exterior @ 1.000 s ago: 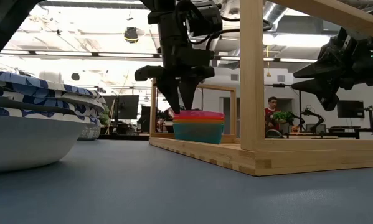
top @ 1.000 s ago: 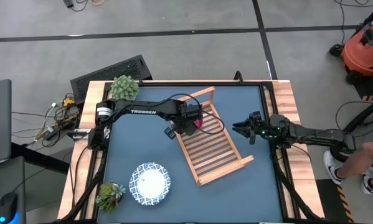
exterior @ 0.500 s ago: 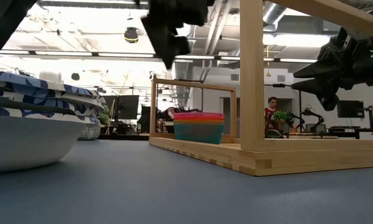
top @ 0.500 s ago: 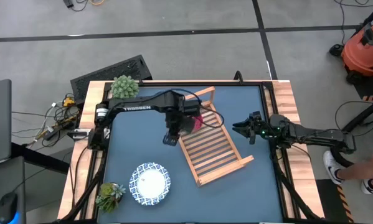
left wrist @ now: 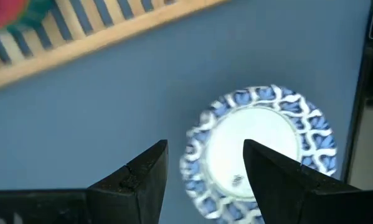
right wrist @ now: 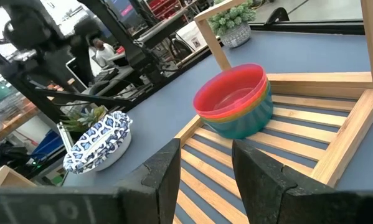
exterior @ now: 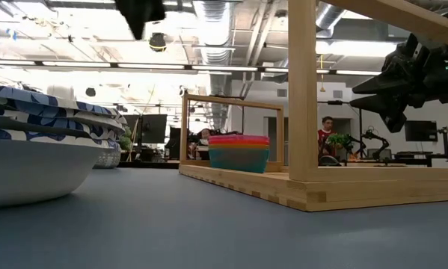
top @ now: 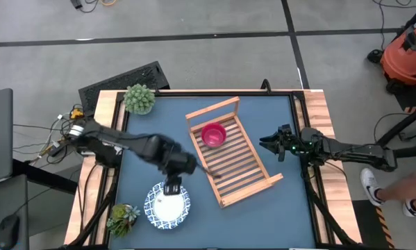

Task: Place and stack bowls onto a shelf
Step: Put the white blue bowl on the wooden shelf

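My left gripper [top: 171,186] hangs over the white dishes with blue-patterned rims [top: 167,205]. The left arm bends across the blue table [top: 145,173] and points down. In the left wrist view I see its two dark fingers [left wrist: 141,180] held apart, with nothing between them. The dishes [left wrist: 256,152] sit right past the fingertips, partly behind one finger and partly in the gap.

The little bowls [top: 214,135] are stacked on the wooden shelf [top: 233,156], near its far end rail. The red one is on top, and I see orange and teal under it in the right wrist view [right wrist: 235,108].

My right gripper [top: 271,146] waits just off the side of the shelf, with its arm stretched out flat. Its fingers [right wrist: 161,171] are open a bit and hold nothing. The stacked bowls sit out past its fingertips.

Two potted plants [top: 139,98] stand at the table's left corners.
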You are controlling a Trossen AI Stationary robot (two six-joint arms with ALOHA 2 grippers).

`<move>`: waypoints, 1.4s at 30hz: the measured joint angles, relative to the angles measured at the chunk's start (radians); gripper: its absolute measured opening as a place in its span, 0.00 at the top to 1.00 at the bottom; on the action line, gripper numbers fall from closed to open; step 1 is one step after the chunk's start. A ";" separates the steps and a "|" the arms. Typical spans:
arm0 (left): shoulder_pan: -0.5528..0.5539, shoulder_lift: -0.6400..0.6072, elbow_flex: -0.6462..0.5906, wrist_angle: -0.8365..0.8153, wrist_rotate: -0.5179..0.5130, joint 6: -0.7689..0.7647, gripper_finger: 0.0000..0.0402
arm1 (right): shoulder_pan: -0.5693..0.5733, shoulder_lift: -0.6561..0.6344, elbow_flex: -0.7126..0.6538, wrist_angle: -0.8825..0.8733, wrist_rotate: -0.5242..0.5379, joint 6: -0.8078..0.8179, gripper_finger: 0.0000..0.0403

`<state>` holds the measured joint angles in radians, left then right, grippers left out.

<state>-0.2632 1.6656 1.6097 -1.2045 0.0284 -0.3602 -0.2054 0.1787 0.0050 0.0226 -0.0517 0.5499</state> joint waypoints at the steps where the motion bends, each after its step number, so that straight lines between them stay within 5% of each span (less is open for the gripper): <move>1: -0.021 -0.021 -0.049 0.037 0.000 -0.047 0.52 | 0.000 0.000 0.000 0.000 0.000 0.000 0.58; 8: -0.159 -0.115 -0.361 0.225 0.008 -0.306 0.52 | 0.000 0.000 0.000 0.001 0.000 0.034 0.58; 15: -0.218 -0.122 -0.527 0.282 -0.042 -0.363 0.52 | 0.000 0.000 0.000 0.002 0.000 0.111 0.58; 35: -0.230 -0.123 -0.539 0.317 -0.189 -0.325 0.53 | 0.000 0.000 0.000 0.000 0.000 0.161 0.58; 42: -0.230 -0.123 -0.567 0.387 -0.156 -0.310 0.70 | 0.000 0.000 0.000 -0.002 0.023 0.160 0.58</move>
<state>-0.4934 1.5429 1.0424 -0.8174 -0.1275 -0.6703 -0.2056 0.1783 0.0050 0.0204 -0.0289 0.7101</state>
